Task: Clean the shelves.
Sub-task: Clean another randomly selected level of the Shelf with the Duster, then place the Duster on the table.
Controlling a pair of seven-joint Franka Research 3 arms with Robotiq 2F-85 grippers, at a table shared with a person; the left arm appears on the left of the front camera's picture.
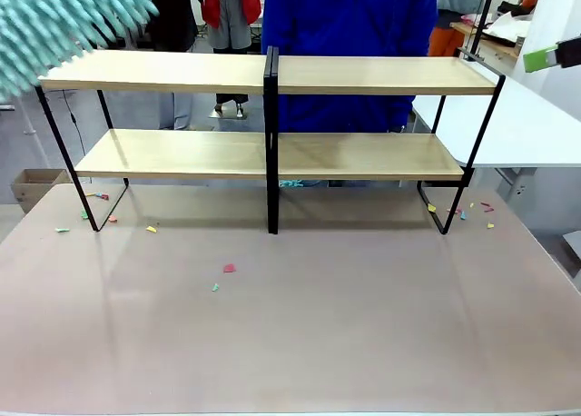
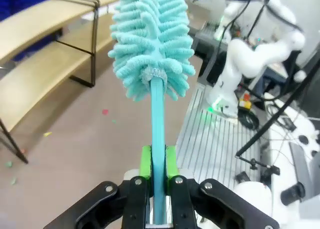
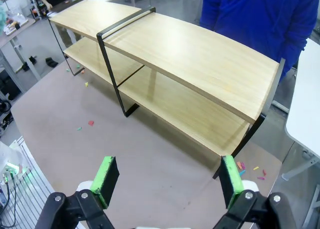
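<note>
Clearly the left gripper is clamped tight on the handle of a teal duster, whose fluffy head hangs just above the left end of the shelves. They stand at the far middle of the table, long axis running left to right, so the left arm is nearer. The right gripper gapes wide and holds nothing. I count four boards, one duster, and about a dozen paper scraps, judging roughly.

Teal duster above shelves
</note>
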